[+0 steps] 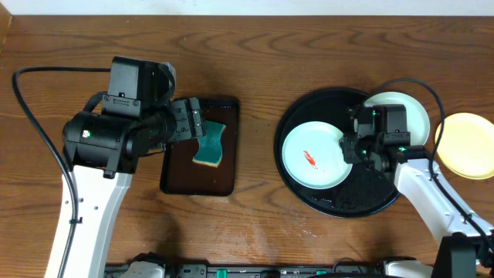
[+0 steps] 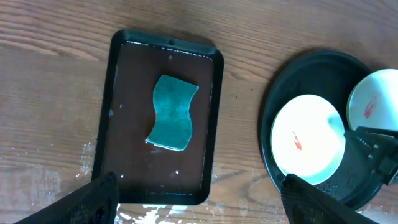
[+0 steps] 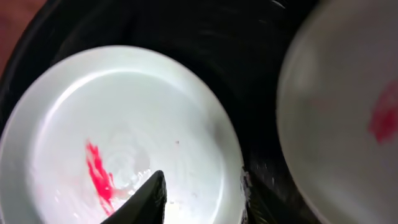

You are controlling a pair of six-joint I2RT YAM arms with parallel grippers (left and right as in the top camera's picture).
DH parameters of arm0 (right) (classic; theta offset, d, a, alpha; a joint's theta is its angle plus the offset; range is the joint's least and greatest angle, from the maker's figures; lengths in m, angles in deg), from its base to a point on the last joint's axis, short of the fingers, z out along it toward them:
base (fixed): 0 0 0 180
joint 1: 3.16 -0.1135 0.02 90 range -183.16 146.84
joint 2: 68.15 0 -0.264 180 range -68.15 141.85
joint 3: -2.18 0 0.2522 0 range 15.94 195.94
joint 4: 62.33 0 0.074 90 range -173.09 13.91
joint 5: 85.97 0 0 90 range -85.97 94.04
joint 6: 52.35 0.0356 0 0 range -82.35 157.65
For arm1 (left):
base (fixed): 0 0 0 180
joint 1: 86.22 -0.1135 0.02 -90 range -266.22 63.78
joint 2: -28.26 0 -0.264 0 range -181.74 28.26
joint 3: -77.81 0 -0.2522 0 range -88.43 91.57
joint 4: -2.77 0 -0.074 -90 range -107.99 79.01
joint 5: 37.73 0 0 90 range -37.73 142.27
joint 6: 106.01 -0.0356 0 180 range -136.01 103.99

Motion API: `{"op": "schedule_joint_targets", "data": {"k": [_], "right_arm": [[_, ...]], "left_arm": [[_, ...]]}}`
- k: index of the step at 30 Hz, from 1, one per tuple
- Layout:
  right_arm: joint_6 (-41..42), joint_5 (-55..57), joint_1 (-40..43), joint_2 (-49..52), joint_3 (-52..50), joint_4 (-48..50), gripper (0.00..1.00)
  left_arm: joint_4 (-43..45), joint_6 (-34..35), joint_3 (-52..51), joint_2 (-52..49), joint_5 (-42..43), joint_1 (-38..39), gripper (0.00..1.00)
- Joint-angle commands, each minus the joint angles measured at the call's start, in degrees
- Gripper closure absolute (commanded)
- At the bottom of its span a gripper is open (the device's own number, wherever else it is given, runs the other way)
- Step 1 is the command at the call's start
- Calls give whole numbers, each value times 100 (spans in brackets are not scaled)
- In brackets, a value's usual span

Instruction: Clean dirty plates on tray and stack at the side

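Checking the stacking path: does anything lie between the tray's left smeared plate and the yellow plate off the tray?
Yes: the right gripper and the second smeared plate, at the tray's right edge.

Brown wooden table [image 1: 262, 54] everywhere, its grain running side to side. Beyond the rectangular dark-brown tray [image 1: 185, 176], a pale strip [image 1: 247, 6] lines the far edge. Just this side of that tray, whitish smears [image 2: 155, 214] mark the wood, catching soft light.

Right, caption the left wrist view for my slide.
Open left gripper hovers over a teal sponge on the brown tray; two red-smeared plates on the black tray.
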Motion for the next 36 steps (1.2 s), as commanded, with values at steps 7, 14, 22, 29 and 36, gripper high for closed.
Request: {"op": "schedule_joint_targets", "data": {"k": [7, 14, 22, 29, 36], "right_arm": [[-1419, -348, -9, 1067, 63, 890, 68], [-1421, -586, 57, 1014, 90, 1078, 69], [-1873, -249, 105, 734, 133, 1322, 65], [-1912, -201, 205, 1311, 122, 1314, 56], [-1451, -243, 203, 1554, 122, 1261, 99]], "left_arm": [[-9, 22, 13, 2, 11, -24, 16], [-13, 22, 13, 2, 11, -24, 16], [-13, 22, 13, 2, 9, -24, 16], [-13, 22, 13, 2, 9, -24, 16], [-13, 22, 13, 2, 9, -24, 16]]}}
